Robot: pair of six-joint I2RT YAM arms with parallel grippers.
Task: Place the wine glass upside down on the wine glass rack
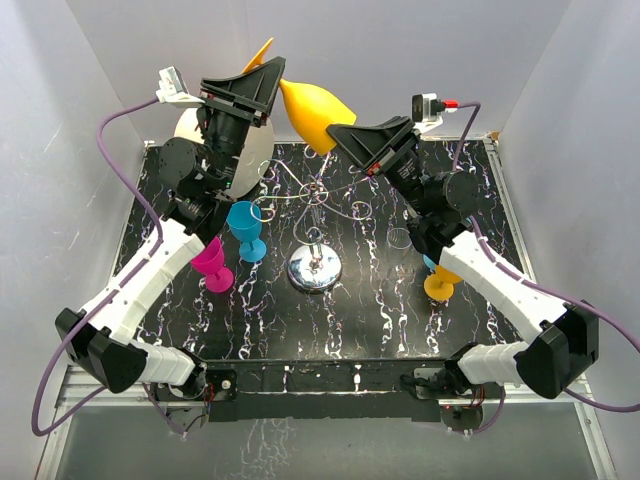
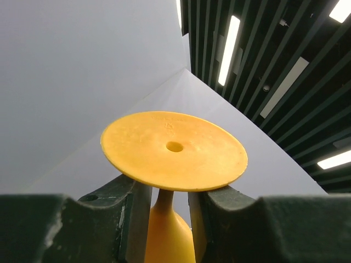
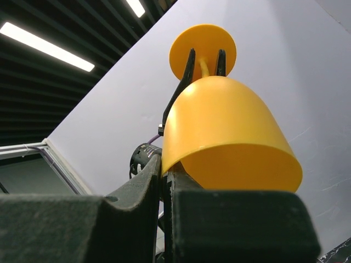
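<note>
Right now, far L: pink glass [image 1: 212, 265] and teal glass [image 1: 245, 228] stand on the surface [image 1: 380, 310] beside the L arm [image 1: 150, 270]. That arm reaches up and back. Its jaws stand narrowly apart either side of the stem of the yellow glass [image 1: 312, 110], right by the foot. The wrist view shows a sliver of gap each side, so they bracket the stem w/o pinching it. The foot disc overhangs both tips.

The yellow glass is in the air over the far edge of the surface, roughly sideways, foot to the L, bowl mouth to the R. It's not on the rack yet. Rack [image 1: 314, 268] sits mid-surface, nearer than the glass, wire curls spread round its stem.

R arm [image 1: 500, 285]: jaws closed on the bowl's rim wall, so R prob. carries the weight. Orange glass [image 1: 440, 287] sits by that arm, partly hidden.

Step in hand looks like a handover, R to L. To do it well:
- R should let go of the rim and back off, but only once L grips the stem.
- L's pinch will be on a thin stem right by the foot, so turn slow, mouth down.
- Feed the stem into a free curl from its open side till the foot rests on the wire.
- Pick a curl away from the teal glass.
</note>
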